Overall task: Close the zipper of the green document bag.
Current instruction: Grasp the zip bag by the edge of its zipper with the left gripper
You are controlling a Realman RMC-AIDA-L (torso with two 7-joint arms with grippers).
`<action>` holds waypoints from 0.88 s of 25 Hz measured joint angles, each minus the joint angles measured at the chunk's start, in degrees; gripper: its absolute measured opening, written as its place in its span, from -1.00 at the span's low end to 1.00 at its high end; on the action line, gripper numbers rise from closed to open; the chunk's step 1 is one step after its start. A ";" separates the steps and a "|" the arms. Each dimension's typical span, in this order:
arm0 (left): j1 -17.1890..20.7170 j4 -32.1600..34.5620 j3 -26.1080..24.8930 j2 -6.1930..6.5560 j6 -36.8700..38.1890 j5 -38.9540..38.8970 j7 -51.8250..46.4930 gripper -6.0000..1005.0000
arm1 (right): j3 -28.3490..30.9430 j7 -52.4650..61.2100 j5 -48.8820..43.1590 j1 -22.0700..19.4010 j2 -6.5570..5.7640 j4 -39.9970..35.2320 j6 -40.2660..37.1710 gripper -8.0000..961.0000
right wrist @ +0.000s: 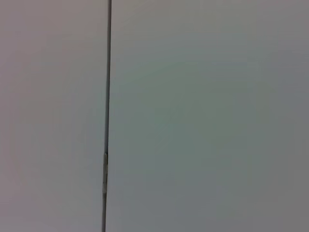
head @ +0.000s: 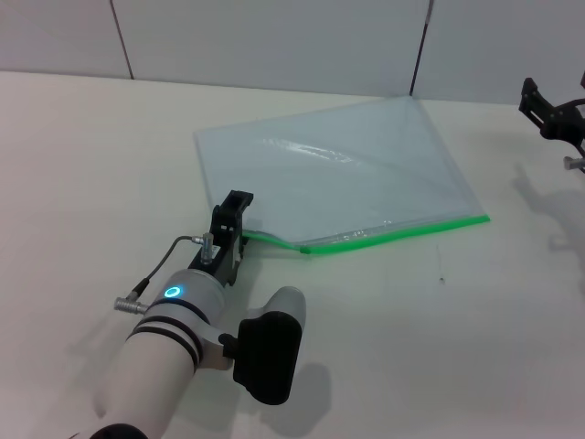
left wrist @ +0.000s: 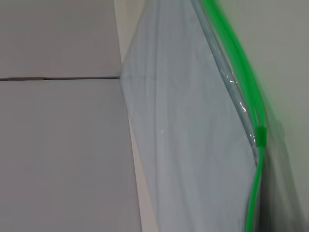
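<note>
The green document bag (head: pixel 347 169) lies flat on the white table, a pale translucent pouch turned at an angle. Its zipper (head: pixel 402 231) runs as a bright green strip along the near edge. The slider (head: pixel 306 248) sits at a kink about a quarter of the way from the strip's left end, and it also shows close up as the slider (left wrist: pixel 260 136) on the zipper (left wrist: pixel 239 67) in the left wrist view. My left gripper (head: pixel 236 208) is at the bag's near-left corner, right at the end of the strip. My right gripper (head: pixel 551 112) hangs at the far right, away from the bag.
The white table (head: pixel 475 347) stretches around the bag. Grey wall panels (head: pixel 274 41) rise behind its far edge. The right wrist view holds only a plain panel with a seam (right wrist: pixel 107 96).
</note>
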 joint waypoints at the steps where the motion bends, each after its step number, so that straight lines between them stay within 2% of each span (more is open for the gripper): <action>1: -0.03 0.07 0.00 -0.05 -0.04 0.00 -0.02 0.05 | 0.00 0.00 0.00 0.00 0.00 0.00 0.00 0.80; 22: -0.22 0.06 -0.16 -0.03 0.11 0.09 -0.07 0.00 | -0.20 0.00 0.00 -0.04 0.04 0.00 0.00 0.80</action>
